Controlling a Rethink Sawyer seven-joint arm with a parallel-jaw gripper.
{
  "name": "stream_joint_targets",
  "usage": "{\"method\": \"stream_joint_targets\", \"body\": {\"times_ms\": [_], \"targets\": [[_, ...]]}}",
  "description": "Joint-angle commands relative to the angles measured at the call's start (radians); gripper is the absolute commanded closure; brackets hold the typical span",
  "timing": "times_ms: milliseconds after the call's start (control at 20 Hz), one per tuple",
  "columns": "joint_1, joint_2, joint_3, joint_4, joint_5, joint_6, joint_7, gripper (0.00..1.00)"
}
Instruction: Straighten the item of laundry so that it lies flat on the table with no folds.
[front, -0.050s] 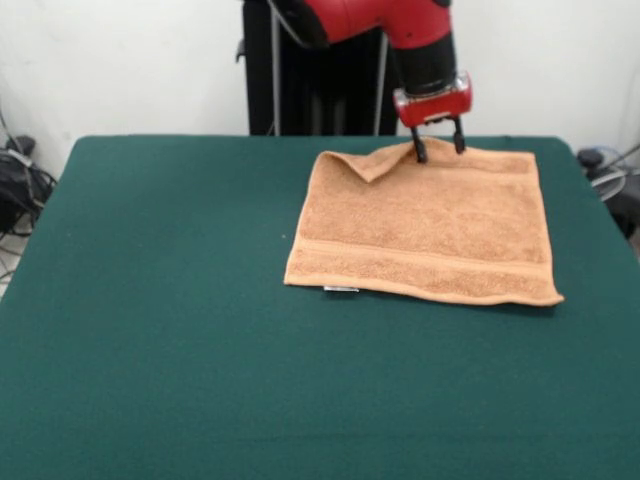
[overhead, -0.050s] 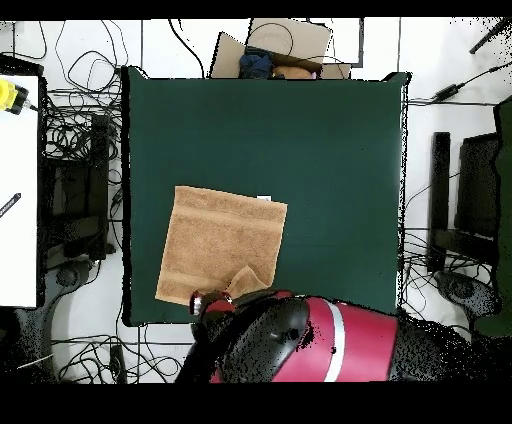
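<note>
Towel (front, -0.050s: 425, 228) lies at about 2 o'clock from the table (front, -0.050s: 160, 330) centre in the front view, mostly flat. The one fold left is the far-left corner (front, -0.050s: 368, 160), flipped over onto the towel as a small triangle. White tag (front, -0.050s: 341, 289) pokes out of the near edge by the left corner. Gripper (front, -0.050s: 438, 148) is at the towel's far edge, 12 o'clock side, just beside that folded flap; fingers (front, -0.050s: 420, 150) spread, tips down at the cloth, nothing pinched between them. In the overhead view the arm (overhead, -0.050s: 320, 340) covers the gripper.
</note>
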Motion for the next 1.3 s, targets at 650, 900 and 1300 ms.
{"method": "stream_joint_targets", "body": {"times_ms": [650, 900, 1300], "targets": [[-0.061, -0.063, -0.013, 0.004, -0.076, 0.049, 0.056, 0.00], [-0.045, -0.056, -0.025, -0.003, -0.079, 0.038, 0.062, 0.00], [0.035, -0.079, -0.035, 0.010, -0.030, 0.046, 0.089, 0.00]]}}
